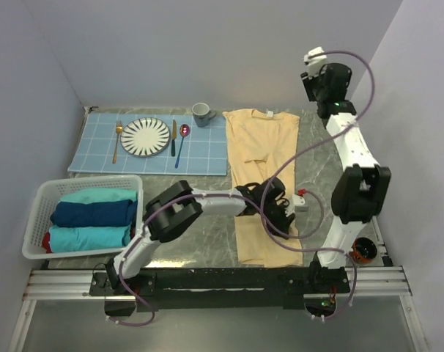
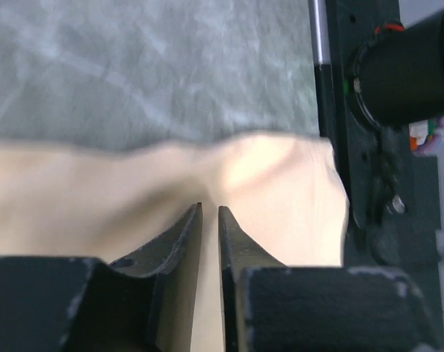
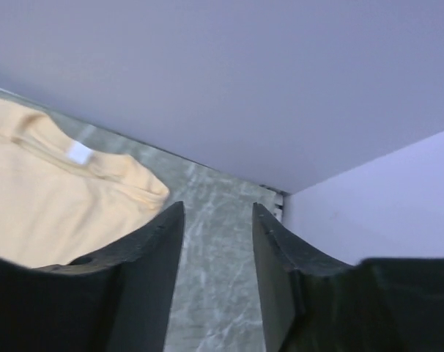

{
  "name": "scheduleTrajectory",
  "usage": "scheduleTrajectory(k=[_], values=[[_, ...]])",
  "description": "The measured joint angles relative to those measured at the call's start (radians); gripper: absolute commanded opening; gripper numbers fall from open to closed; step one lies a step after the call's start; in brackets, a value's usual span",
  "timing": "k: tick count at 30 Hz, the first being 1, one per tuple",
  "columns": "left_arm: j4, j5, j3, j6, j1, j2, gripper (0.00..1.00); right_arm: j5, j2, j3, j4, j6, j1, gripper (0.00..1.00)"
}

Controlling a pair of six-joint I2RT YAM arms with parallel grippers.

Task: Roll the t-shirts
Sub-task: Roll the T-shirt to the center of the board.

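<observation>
Finds the marble table [image 1: 207, 242] carrying the pale yellow t-shirt [image 1: 262, 139], long axis 12 to 6 o'clock, collar at 12. Puts the left gripper [image 2: 210, 209] nearer, over the 6 o'clock half, jaws at a thin slit; cannot tell whether cloth is pinched. Shows the right gripper [image 3: 217, 207] raised toward 1 o'clock, gaping, empty. Hides the top-view contact behind cables [image 1: 280, 227].

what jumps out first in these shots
The long pale yellow t-shirt spread flat right of centre, with the left arm stretched across its lower half. Then the white basket at the left edge, holding teal and navy t-shirts, and the blue placemat set with a plate at the back.
</observation>
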Motion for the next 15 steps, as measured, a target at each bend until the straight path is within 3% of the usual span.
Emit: scheduleTrajectory(k=[3,7,11,15], values=[[-0.080,-0.037,-0.055,0.013,0.039,-0.120,0.33,-0.072,-0.135,-0.076,-0.069,0.092,-0.040,0.57],[-0.175,-0.105,-0.098,0.013,0.141,-0.360,0.45,-0.172,-0.236,-0.159,-0.269,0.240,-0.181,0.61],[-0.230,-0.194,-0.099,-0.098,0.278,-0.589,0.52,-0.276,-0.288,-0.241,-0.486,0.335,-0.293,0.70],[-0.240,-0.245,-0.205,-0.266,0.415,-0.740,0.55,-0.409,-0.414,-0.352,-0.655,0.389,-0.275,0.70]])
